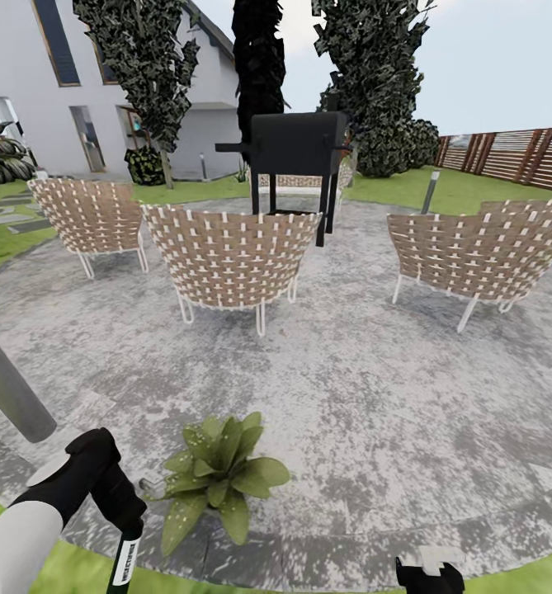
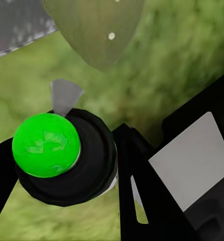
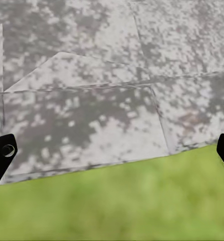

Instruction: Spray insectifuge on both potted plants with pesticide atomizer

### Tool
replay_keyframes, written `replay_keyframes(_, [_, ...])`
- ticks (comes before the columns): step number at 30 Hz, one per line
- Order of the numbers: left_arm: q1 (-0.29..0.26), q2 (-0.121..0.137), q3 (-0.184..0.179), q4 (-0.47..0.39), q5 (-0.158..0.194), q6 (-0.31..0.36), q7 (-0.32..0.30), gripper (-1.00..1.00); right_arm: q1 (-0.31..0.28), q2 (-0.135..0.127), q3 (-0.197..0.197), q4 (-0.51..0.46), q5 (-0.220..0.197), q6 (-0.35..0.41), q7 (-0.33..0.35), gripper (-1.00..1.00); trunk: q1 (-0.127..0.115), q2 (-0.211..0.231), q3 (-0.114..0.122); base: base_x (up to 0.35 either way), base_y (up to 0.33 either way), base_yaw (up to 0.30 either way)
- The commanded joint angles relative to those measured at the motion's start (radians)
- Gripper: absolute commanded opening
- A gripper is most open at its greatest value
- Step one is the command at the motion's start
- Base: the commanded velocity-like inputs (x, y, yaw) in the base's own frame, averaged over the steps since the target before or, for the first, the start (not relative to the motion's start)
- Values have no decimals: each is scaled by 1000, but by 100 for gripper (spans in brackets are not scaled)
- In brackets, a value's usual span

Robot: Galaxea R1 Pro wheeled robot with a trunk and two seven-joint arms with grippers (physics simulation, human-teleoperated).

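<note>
Your left gripper (image 1: pixel 123 536) grips the pesticide atomizer (image 1: pixel 125 561), so aim its nozzle squarely over the potted plant (image 1: pixel 219 478) at the patio (image 1: pixel 375 396) edge.

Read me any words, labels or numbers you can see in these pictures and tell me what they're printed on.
Dark lettering runs along the white label band of the pesticide atomizer, held in the left gripper in the head view: too small and blurred to read.
The left wrist view shows the atomizer's green bottom: no text on it.
Chairs, grill, potted plant and paving: no text.
</note>
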Motion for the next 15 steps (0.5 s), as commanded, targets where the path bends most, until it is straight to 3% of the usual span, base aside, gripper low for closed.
replay_keyframes(1, [0, 2, -3, -1, -7, 11, -9, -100, -1, 0, -1, 1, 4, -3, -3, 100, 0, 0, -1, 0, -30, 1])
replay_keyframes(5, [0, 2, -3, -1, -7, 11, -9, -100, -1, -1, -1, 1, 4, -3, -3, 100, 0, 0, -1, 0, -4, 17])
replay_keyframes(11, [3, -1, -3, -1, -7, 11, -9, -100, -1, -1, -1, 1, 4, -3, -4, 100, 0, 0, -1, 0, 0, 249])
replay_keyframes(15, [1, -4, -3, -1, -7, 10, -7, -100, -1, -1, -1, 1, 4, -3, -4, 100, 0, 0, -1, 75, -154, 264])
